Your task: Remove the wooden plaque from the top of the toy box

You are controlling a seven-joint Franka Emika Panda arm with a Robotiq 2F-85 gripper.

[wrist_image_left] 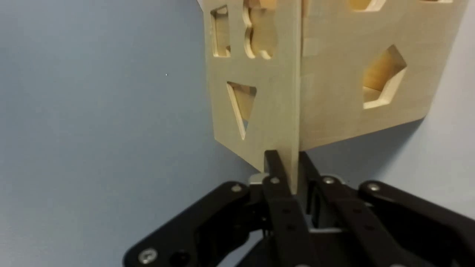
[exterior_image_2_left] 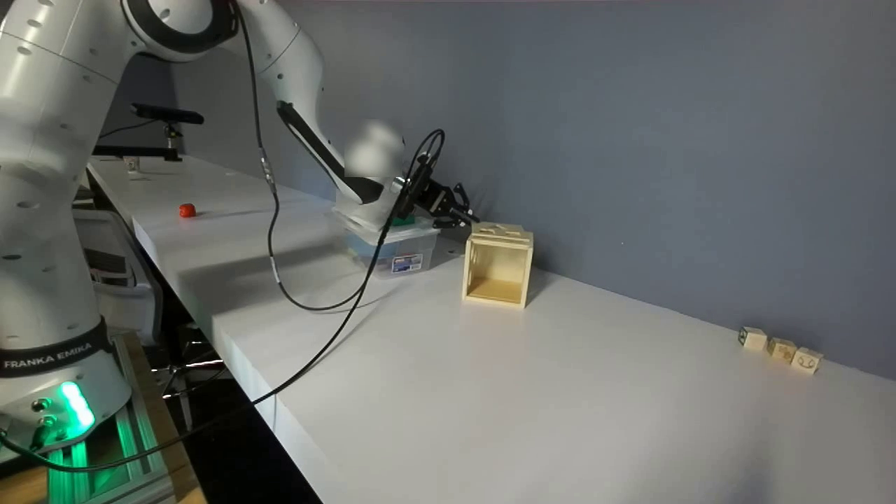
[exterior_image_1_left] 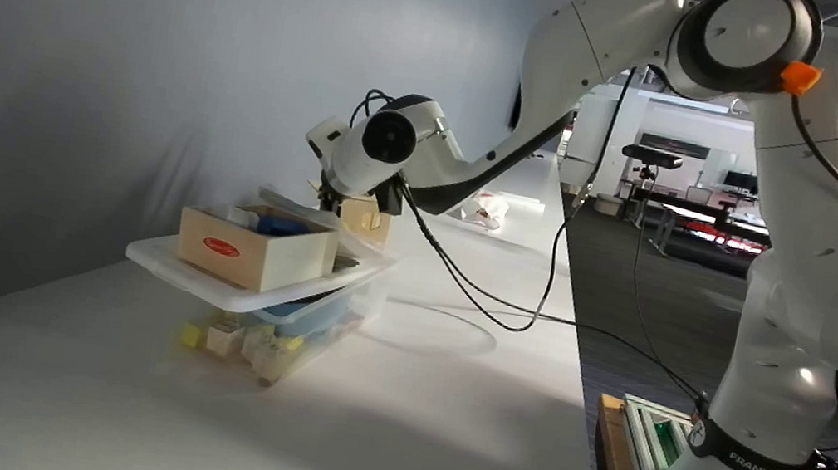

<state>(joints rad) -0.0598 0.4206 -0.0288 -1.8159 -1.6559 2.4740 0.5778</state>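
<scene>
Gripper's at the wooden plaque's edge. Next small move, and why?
I'd probably close the gripper a touch more before lifting: in the wrist view its fingers flank the overhanging edge of the wooden plaque on top of the wooden shape-sorter box, but firm contact on both sides isn't clear.

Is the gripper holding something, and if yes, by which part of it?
It seems so: the gripper pinches the wooden board by the end that juts past the wooden box.
</scene>
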